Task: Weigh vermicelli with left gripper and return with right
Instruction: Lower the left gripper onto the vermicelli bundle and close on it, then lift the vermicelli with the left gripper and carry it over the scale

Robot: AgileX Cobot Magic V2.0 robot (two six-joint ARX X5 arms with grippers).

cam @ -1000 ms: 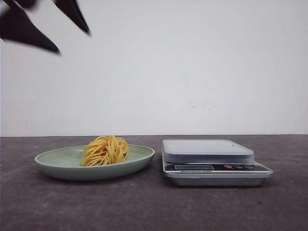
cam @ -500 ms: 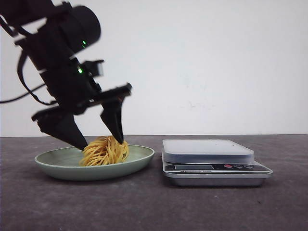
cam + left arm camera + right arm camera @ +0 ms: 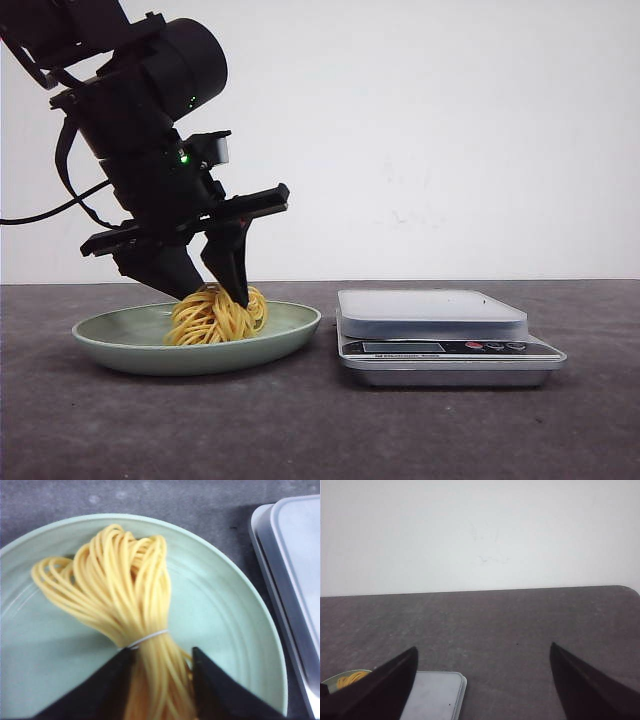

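The vermicelli (image 3: 215, 315), a yellow ball of looping strands tied with a thin white band, lies in the pale green plate (image 3: 120, 345) on the left. My left gripper (image 3: 218, 298) has come down onto it from above. In the left wrist view the two black fingers press on both sides of the vermicelli (image 3: 120, 585), with strands filling the gap at the left gripper (image 3: 163, 652). The ball still rests on the plate (image 3: 225, 610). My right gripper (image 3: 483, 647) is outside the front view; its fingers stand wide apart with nothing between them.
A silver kitchen scale (image 3: 430, 310) with a flat pale platform stands right of the plate; its edge shows as the scale (image 3: 300, 555) and the scale (image 3: 432, 695). Dark grey tabletop, white wall behind.
The left arm came down from the upper left onto the plate. Its fingers, wide apart around the ball half a second ago, have closed in on the vermicelli.
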